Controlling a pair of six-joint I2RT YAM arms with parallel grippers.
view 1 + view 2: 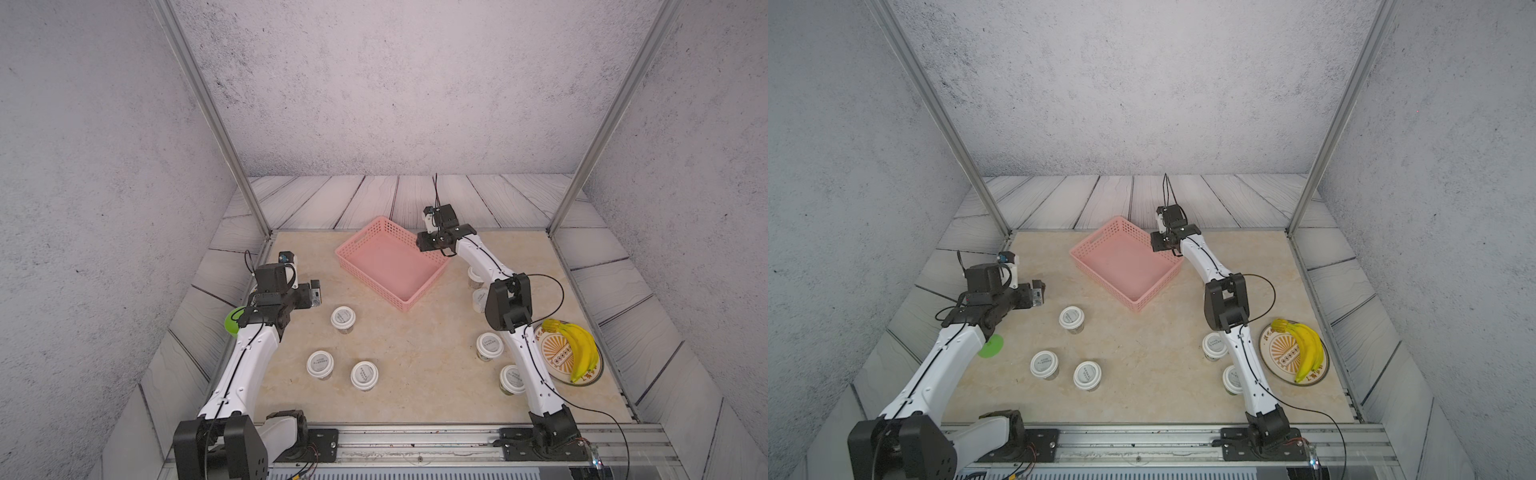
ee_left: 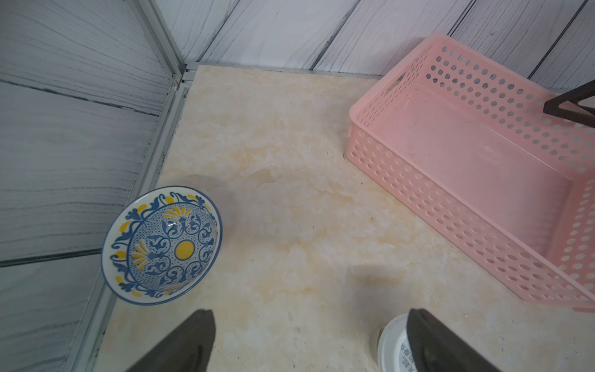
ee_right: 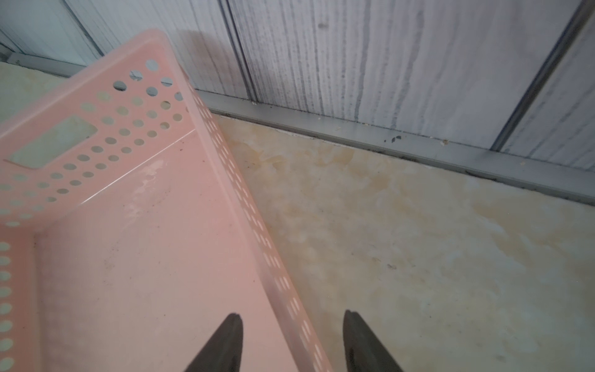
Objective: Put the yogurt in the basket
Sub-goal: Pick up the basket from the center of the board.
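Observation:
Several yogurt cups with white lids stand on the marble table: three at the front left (image 1: 343,318) (image 1: 320,364) (image 1: 364,375), and two (image 1: 489,345) (image 1: 512,379) beside the right arm. Two more (image 1: 480,299) are partly hidden behind that arm. The pink basket (image 1: 386,266) (image 1: 1125,262) sits at the back centre with nothing in it. My right gripper (image 3: 293,314) (image 1: 442,249) hangs over the basket's right wall (image 3: 257,232), its fingers apart on either side of the wall. My left gripper (image 2: 310,322) (image 1: 316,294) is wide open above bare table, with one yogurt (image 2: 391,344) beside one finger.
A blue and yellow patterned bowl (image 2: 162,244) sits near the left frame rail. A bright green dish (image 1: 232,324) shows beside the left arm. A banana bunch (image 1: 579,345) lies on a plate (image 1: 552,353) at the right edge. Aluminium posts and grey walls close in the table.

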